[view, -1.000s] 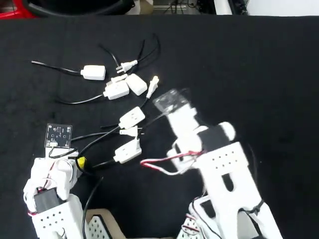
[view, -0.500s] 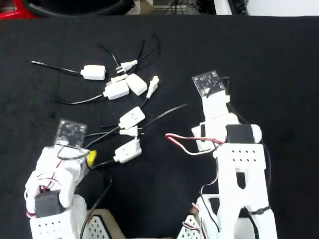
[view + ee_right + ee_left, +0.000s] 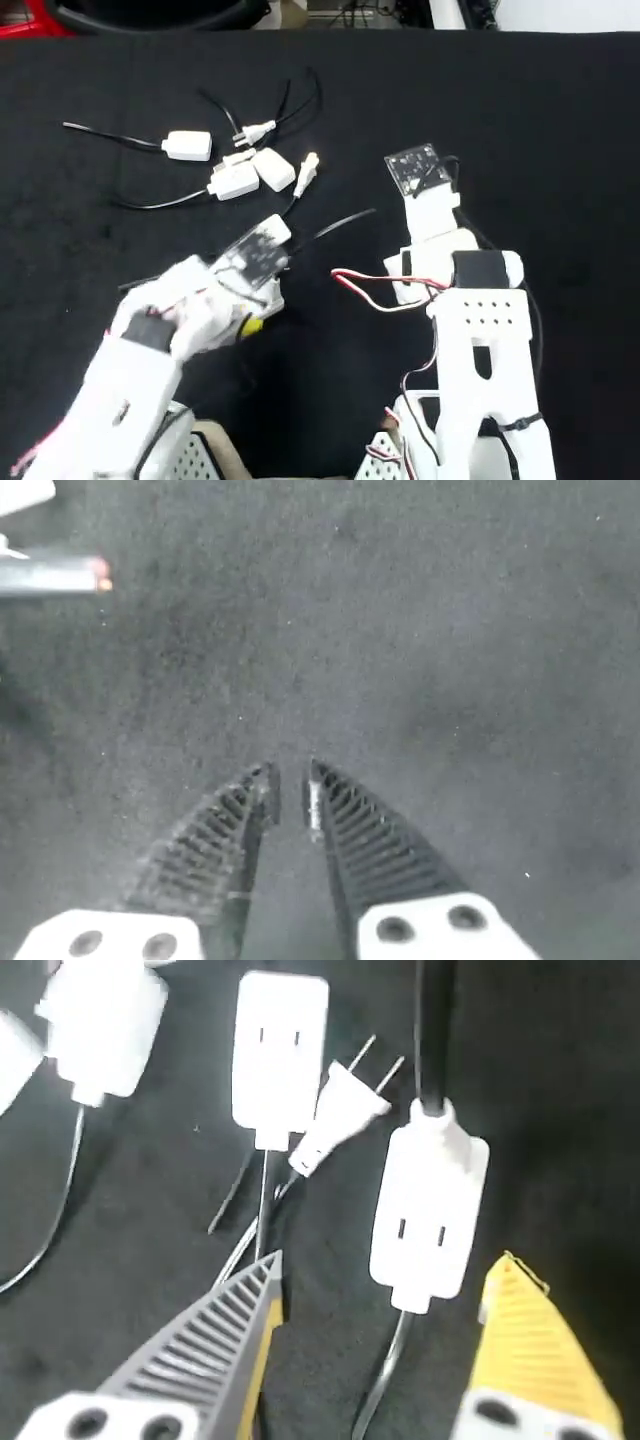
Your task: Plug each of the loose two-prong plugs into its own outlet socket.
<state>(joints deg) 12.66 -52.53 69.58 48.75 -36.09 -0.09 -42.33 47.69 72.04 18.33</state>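
Over the near-left sockets, the left gripper (image 3: 388, 1260) is spread wide, holding nothing.
One outlet socket (image 3: 430, 1215) lies below its open jaws on the black table (image 3: 560, 120). A loose two-prong plug (image 3: 345, 1110) rests unplugged between it and a second socket (image 3: 280, 1045). To the right, the right gripper (image 3: 290, 775) hangs over the table, jaws almost closed, empty.

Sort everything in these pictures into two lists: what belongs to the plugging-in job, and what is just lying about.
For the job:
two-prong plug
socket and another socket flanking it
second plug
third plug
left tool, open above them

Lying about:
red object beyond the table's far edge
cables there too
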